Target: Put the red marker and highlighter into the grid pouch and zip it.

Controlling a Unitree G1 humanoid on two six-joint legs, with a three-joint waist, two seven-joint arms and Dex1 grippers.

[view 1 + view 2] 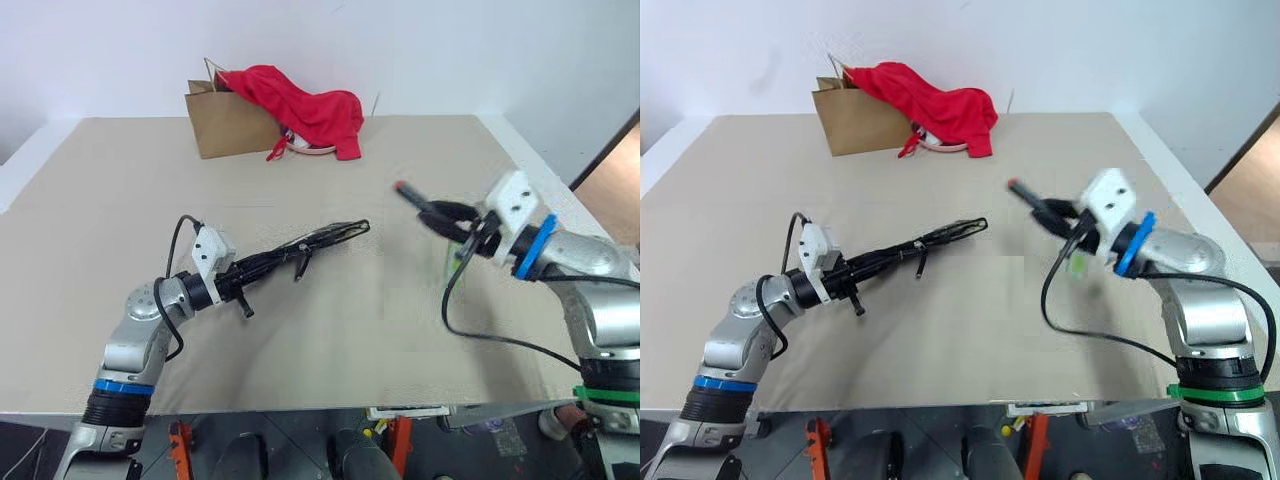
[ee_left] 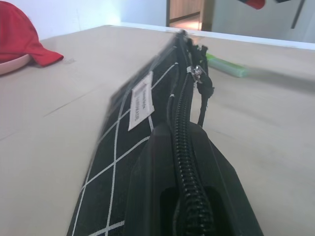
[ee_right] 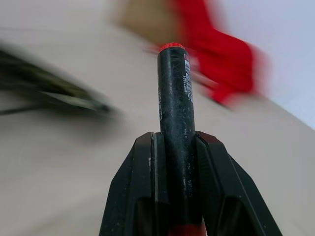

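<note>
On the desk (image 1: 330, 330), seen from the head, the left tool (image 1: 250, 272) is clamped on one end of the grid pouch (image 1: 310, 243), holding it edge-up off the surface, its long axis running away from the robot and toward its right. To the right, the right tool (image 1: 440, 213) grips the red marker (image 1: 412, 196), lifted above the desk with its red tip aimed left, toward the pouch's far end. The right arm is plainly the nearer one to do the inserting. A brown paper bag (image 1: 225, 125) with a red cloth (image 1: 305, 105) draped over it sits well back.

From the left wrist, the pouch stretches away with its white label (image 2: 141, 101) on the side and the zipper (image 2: 183, 147) along the top edge; the pull cord (image 2: 203, 93) hangs partway along. Whether the mouth beyond it is open I cannot tell. The highlighter (image 2: 226, 66) lies on the desk just beyond the pouch.

From the right wrist, both black fingers (image 3: 142, 187) pinch the marker's dark barrel, which points straight ahead; the pouch shows blurred off to one side. The marker probably needs lining up with the zipper line before it goes in.
</note>
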